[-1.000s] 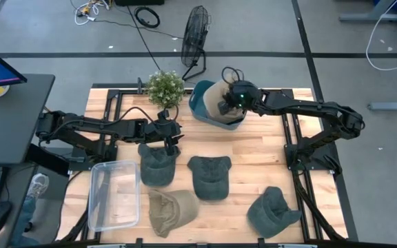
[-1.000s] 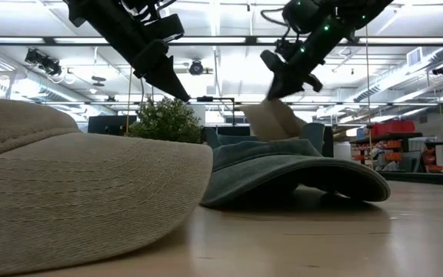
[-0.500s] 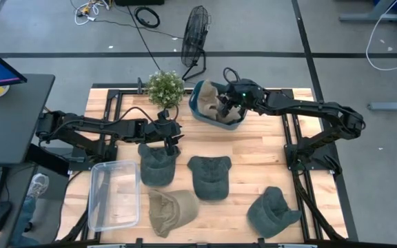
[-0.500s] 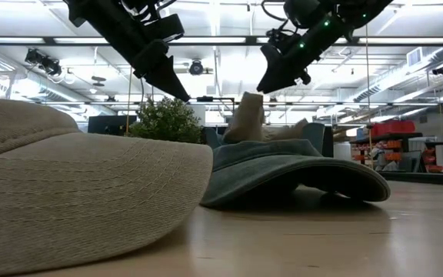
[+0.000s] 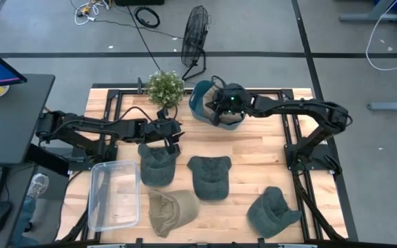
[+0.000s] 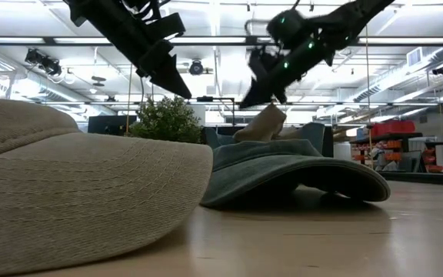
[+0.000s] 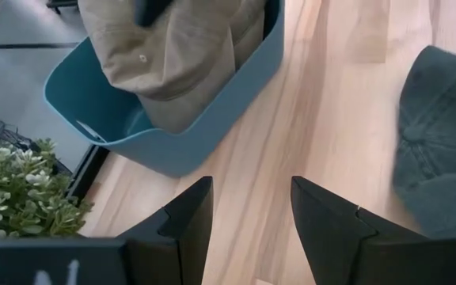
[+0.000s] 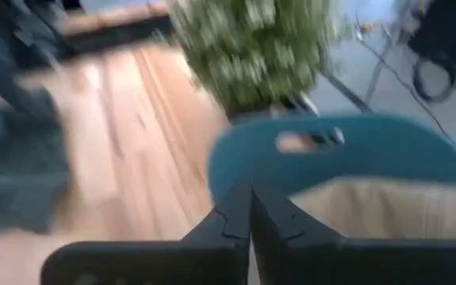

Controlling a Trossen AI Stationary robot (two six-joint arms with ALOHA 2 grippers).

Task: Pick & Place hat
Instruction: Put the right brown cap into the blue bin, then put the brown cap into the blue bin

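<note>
A tan hat (image 5: 233,118) lies crumpled in the teal bin (image 5: 197,103) at the table's far edge; part of it stands up above the rim (image 6: 266,121). My right gripper (image 5: 217,111) hovers over the bin's left part, shut and holding nothing; in its wrist view the two fingers meet (image 8: 250,212) above the bin's wall (image 8: 331,150). My left gripper (image 5: 173,140) is open, hanging over bare wood (image 7: 248,214) between the bin (image 7: 172,142) and a dark green hat (image 5: 158,164).
Two more dark green hats (image 5: 209,177) (image 5: 273,211) and a tan hat (image 5: 172,210) lie on the table's near half. A clear plastic tub (image 5: 114,194) sits near left. A potted plant (image 5: 165,87) stands left of the bin.
The tan hat was held up under my right gripper; it has come free and dropped into the teal bin, where it slumped. My right gripper then swung toward the table's left across the bin. The left arm kept still.
</note>
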